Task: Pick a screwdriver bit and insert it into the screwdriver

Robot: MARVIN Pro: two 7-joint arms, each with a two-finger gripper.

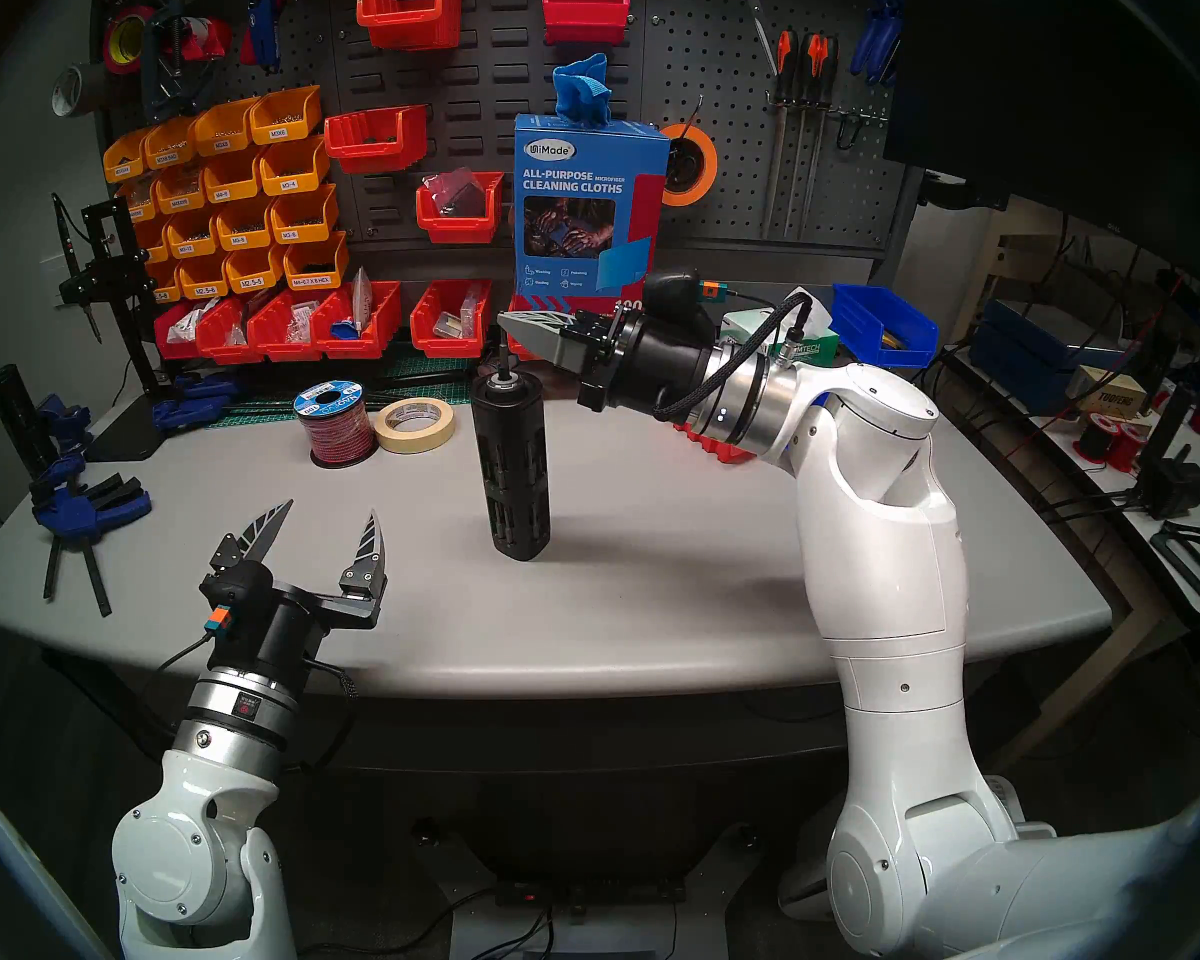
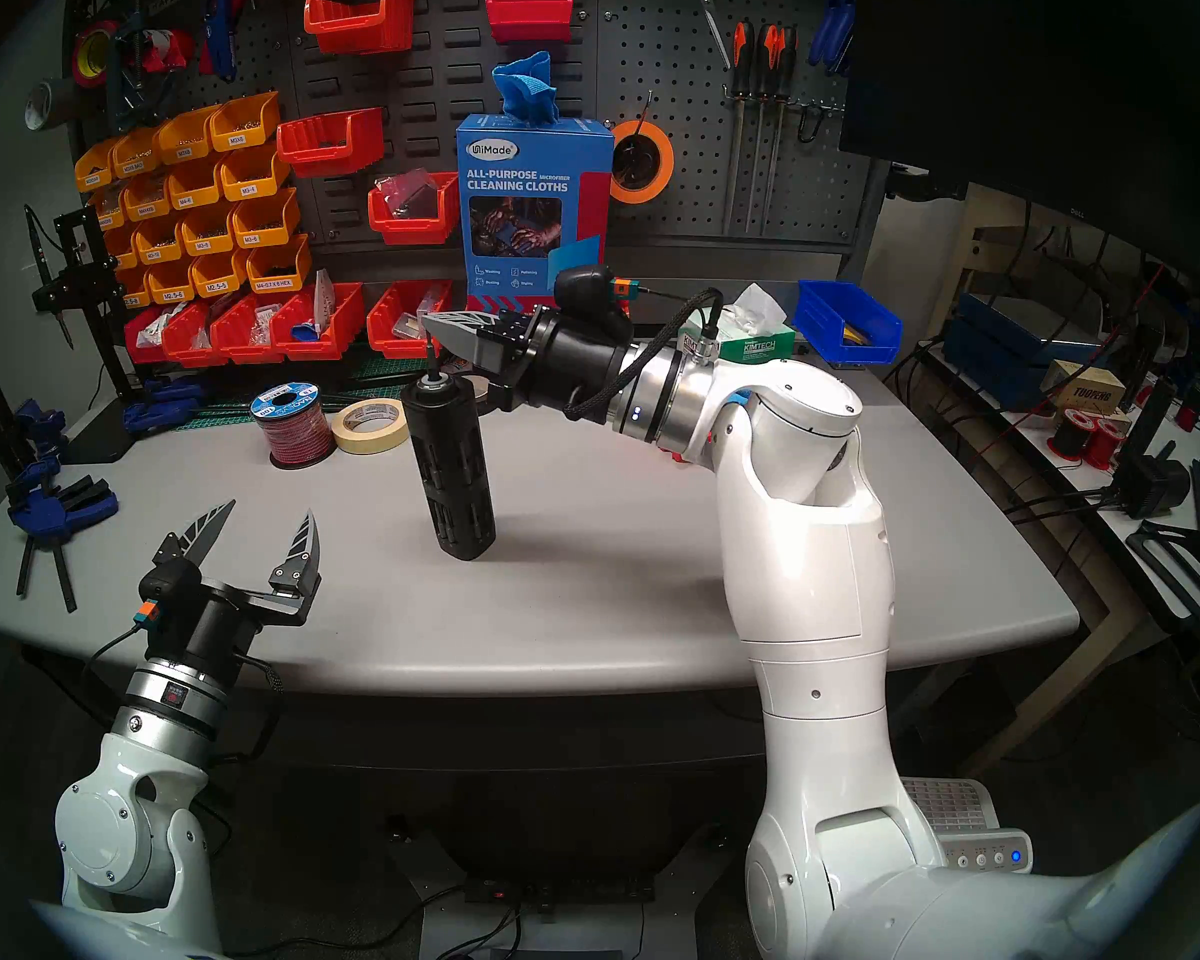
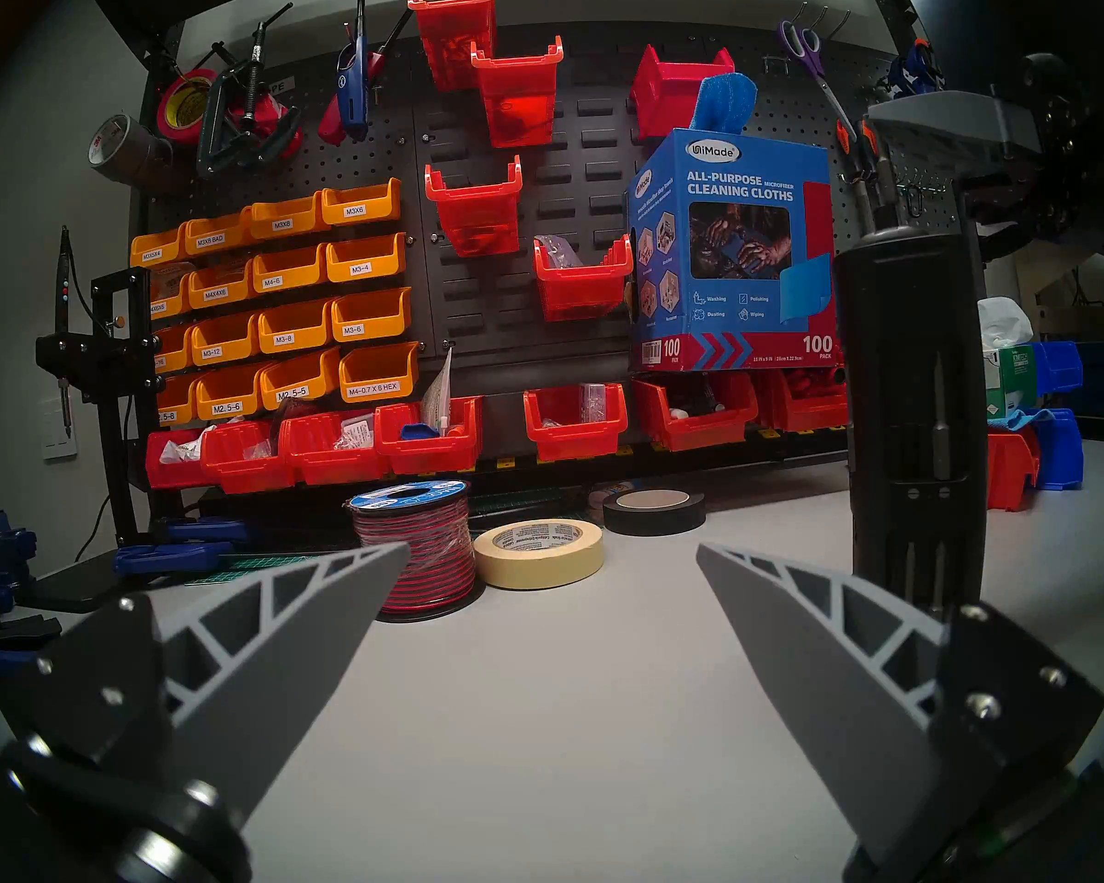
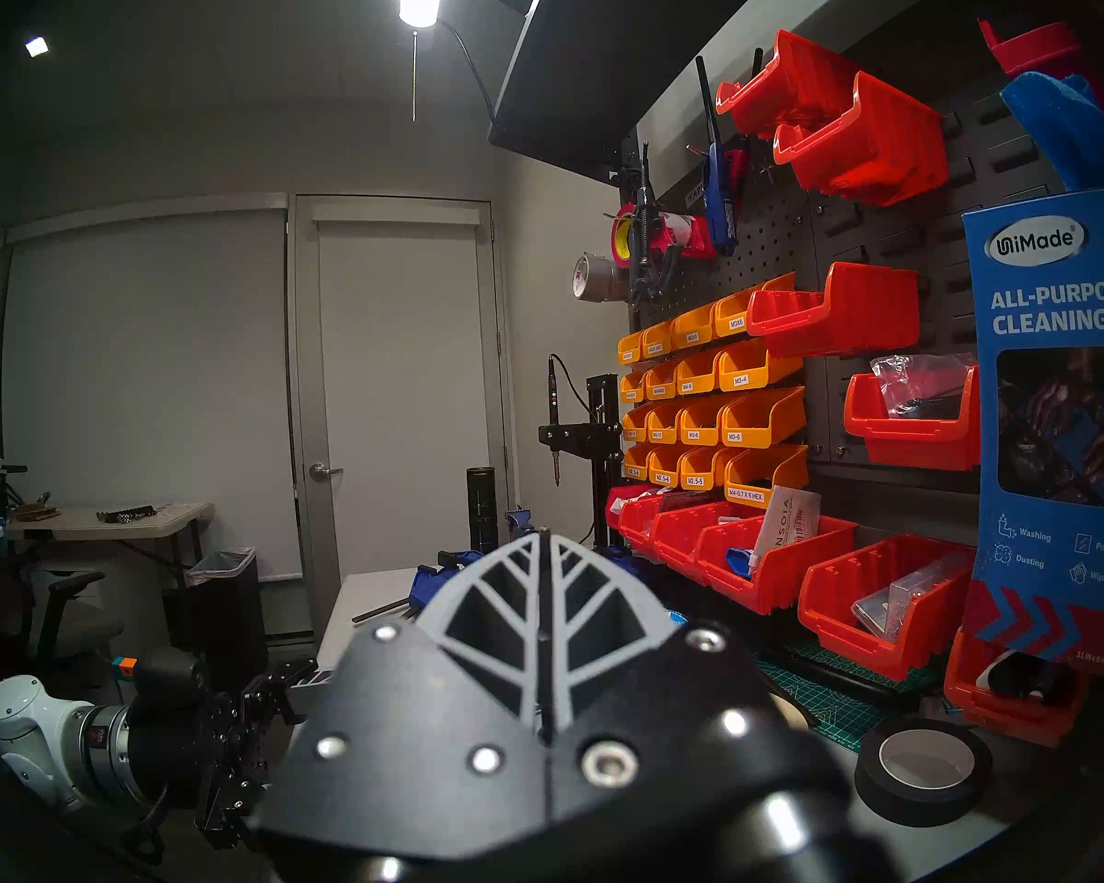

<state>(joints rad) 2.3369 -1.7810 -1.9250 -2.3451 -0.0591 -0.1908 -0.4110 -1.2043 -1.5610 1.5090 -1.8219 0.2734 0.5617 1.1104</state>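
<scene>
The right gripper (image 1: 508,328) is level above the table (image 1: 652,577) and points toward the robot's left side. Its two fingers (image 1: 538,332) are pressed together, and between their tips they clamp the screwdriver bit (image 1: 503,361). The bit hangs straight down from the fingertips, and its lower end is at the silver-ringed socket on top of the screwdriver (image 1: 513,467). From the head views I cannot tell if the bit is already seated inside the socket or only touches its opening. In the right wrist view the closed fingers (image 4: 546,601) fill the lower middle, with only a thin dark seam between them.

The screwdriver stands upright on the table, directly under the right fingertips. It is a black cylinder with long slots in its side.

The left gripper (image 1: 323,532) is near the front edge of the table, well apart from the screwdriver. Its fingers (image 1: 265,526) are spread wide and hold nothing. In the left wrist view, the screwdriver (image 3: 912,416) rises just beyond the finger on the right of the picture (image 3: 811,614), and a spool of red and black wire (image 3: 419,544) and a roll of masking tape (image 3: 540,551) lie ahead of the other finger.
</scene>
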